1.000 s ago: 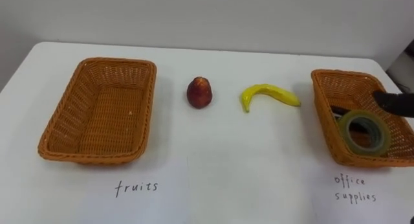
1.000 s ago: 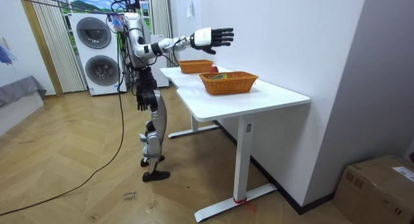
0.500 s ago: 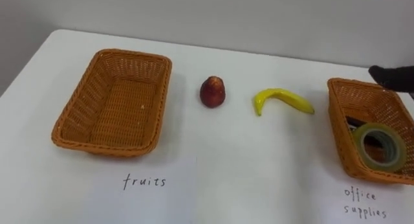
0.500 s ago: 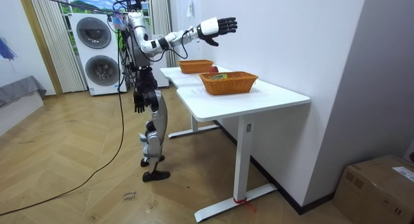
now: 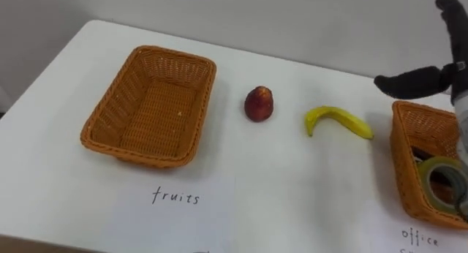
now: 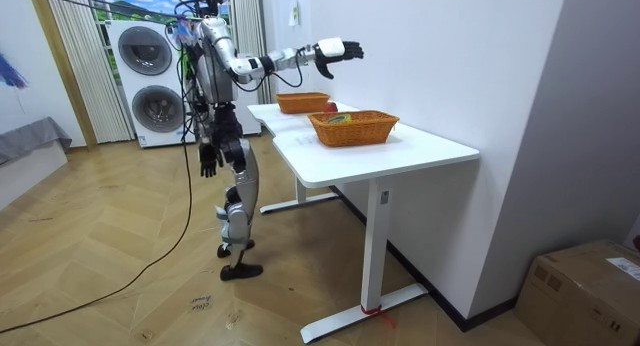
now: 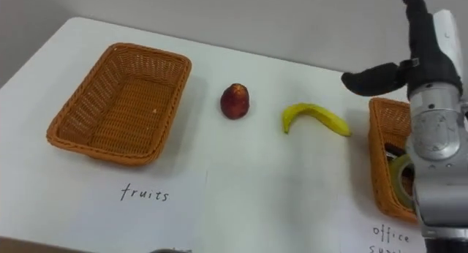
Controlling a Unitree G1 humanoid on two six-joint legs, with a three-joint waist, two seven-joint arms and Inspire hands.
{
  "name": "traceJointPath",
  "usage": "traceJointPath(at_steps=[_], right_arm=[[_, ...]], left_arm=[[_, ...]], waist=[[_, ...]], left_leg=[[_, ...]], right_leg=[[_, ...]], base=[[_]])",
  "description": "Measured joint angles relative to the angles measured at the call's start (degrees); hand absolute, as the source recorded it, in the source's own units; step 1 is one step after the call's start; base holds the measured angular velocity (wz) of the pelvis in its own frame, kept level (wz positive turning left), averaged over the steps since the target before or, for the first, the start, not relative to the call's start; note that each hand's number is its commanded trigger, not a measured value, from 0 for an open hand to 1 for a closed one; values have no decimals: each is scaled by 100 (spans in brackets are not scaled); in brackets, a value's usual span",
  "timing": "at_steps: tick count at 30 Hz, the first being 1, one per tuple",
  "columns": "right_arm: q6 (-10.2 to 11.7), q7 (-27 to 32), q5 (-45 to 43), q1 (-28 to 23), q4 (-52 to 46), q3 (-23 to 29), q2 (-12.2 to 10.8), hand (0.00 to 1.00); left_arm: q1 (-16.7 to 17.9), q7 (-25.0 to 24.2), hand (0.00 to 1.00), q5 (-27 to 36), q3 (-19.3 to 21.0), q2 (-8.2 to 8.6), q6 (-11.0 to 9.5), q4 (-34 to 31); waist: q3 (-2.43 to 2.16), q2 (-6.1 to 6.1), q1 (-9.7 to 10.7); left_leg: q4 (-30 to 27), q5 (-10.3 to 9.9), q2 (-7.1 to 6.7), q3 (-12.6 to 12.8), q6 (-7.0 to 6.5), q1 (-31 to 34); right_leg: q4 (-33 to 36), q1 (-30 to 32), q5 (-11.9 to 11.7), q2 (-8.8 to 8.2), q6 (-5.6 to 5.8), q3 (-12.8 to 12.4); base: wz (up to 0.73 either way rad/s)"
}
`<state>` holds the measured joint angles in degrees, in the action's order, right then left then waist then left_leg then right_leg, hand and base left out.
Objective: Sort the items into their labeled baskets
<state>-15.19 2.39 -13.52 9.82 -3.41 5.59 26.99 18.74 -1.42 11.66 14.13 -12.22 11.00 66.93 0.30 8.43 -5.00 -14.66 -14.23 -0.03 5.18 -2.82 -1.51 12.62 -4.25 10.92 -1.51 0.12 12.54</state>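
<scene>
Left eye view: tape [image 5: 437, 164] is lying basketed, peach [image 5: 259, 104] and banana [image 5: 338, 120] are waiting unsorted, right robot hand [image 5: 424, 79] is hovering open, empty.

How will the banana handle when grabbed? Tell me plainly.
The banana lies flat on its curve, so a push would probably spin it, not roll it. Its smooth skin may slip, and its even arch suggests it stays stiff when lifted.

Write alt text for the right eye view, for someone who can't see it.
The right robot hand, fingers open, is raised near the right basket, which holds a tape roll. On the white table a banana and a red fruit lie between it and the empty left basket.
</scene>
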Motion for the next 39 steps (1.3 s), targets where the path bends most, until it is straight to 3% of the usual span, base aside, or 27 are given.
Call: traceJointPath(at_steps=[8, 18, 22, 26, 32, 39], right_arm=[[-122, -164, -28, 43, 433, -456, 17, 0], [-109, -471, -19, 380, 1098, -903, 67, 0], [-112, -583, -201, 485, 1553, -1101, 75, 0], [-127, -639, -311, 495, 1995, -1345, 77, 0], [-125, -700, -515, 606, 2149, -1581, 145, 0], [-102, -698, -925, 997, 2753, -1709, 148, 0]], left_arm=[[-53, 2, 0, 3, -266, -210, 25, -53], [-149, 127, 0, 1, -485, -300, 17, -63], [-175, 69, 0, 4, -550, -322, 20, -57], [-247, 13, 0, 9, -599, -368, 38, -46], [-295, -23, 0, 25, -738, -454, 53, -47], [-338, 129, 0, 573, -765, -466, 28, -36]], waist=[[-10, 153, -56], [-11, 159, -180], [-39, 212, -323], [-11, 287, -486], [11, 401, -568], [34, 373, -609]], left_leg=[[-76, 34, -39, -167, -6, 126], [-205, 35, -51, -260, -8, 329], [-274, 35, -53, -309, -8, 471], [-286, 35, -54, -341, -8, 494], [-334, 33, -57, -399, -7, 575], [-421, 31, -64, -457, -9, 708]], right_leg=[[-3, 23, 0, -32, 0, 180], [-6, 138, -1, -38, -3, 261], [-5, 221, -5, -39, -9, 318], [-5, 229, -5, -37, -9, 336], [-13, 248, -11, -38, -18, 400], [-14, 321, -20, -40, -33, 478]], base=[[10], [5], [7], [5], [4], [5]])
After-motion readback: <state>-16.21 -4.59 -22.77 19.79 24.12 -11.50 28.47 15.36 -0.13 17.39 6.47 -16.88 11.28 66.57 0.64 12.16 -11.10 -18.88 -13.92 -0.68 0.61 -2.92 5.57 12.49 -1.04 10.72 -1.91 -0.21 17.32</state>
